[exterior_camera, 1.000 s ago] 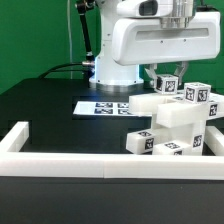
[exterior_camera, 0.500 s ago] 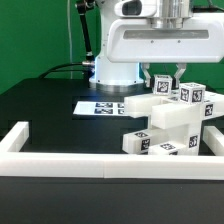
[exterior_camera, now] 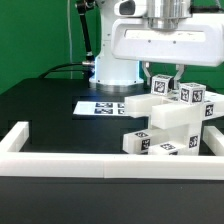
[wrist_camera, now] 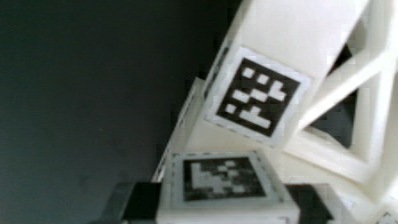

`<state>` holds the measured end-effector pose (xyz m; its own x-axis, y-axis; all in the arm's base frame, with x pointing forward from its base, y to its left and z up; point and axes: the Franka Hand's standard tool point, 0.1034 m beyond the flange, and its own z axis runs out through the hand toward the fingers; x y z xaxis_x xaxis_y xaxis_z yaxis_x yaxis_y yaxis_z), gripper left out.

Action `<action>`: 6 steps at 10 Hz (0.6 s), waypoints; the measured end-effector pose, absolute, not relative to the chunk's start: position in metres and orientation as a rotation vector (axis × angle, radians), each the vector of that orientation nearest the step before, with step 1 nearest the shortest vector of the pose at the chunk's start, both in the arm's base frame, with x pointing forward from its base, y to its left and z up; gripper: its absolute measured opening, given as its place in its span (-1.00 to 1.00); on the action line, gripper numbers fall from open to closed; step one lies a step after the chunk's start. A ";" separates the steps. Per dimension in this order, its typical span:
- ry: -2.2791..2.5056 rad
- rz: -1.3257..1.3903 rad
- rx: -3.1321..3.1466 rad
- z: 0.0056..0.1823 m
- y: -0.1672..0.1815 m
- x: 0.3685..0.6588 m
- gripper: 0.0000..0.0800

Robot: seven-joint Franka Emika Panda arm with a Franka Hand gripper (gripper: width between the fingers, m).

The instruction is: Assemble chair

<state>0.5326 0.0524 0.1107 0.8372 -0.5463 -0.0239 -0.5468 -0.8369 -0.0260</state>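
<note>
Clamping the gripper point(exterior_camera: 166, 78) tight on a small tagged block point(exterior_camera: 164, 86) atop the part-built chair point(exterior_camera: 172, 125) at the exterior view's right, beside the marker board point(exterior_camera: 100, 106): risking a skewed seating, toppling the stack.

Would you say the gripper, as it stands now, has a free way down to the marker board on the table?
Probably not: the gripper appears shut on a tagged chair piece, and the marker board lies off to the exterior view's left.

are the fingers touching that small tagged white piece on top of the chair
Touching. In the wrist view the fingers sit pressed against both sides of the small tagged piece, no gap showing. The exterior view agrees: gripper closed on it.
</note>
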 end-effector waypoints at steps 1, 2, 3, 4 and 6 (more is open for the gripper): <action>1.007 0.026 -2.943 0.111 0.053 0.533 -0.29; 1.087 0.027 -2.915 0.111 0.053 0.533 -0.29; 1.138 0.028 -2.894 0.111 0.053 0.533 -0.29; 1.230 0.032 -2.853 0.111 0.053 0.533 -0.29; 1.327 0.037 -2.795 0.111 0.054 0.533 -0.29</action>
<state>0.5332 0.0538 0.1108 0.6320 -0.7738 -0.0418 -0.7750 -0.6312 -0.0321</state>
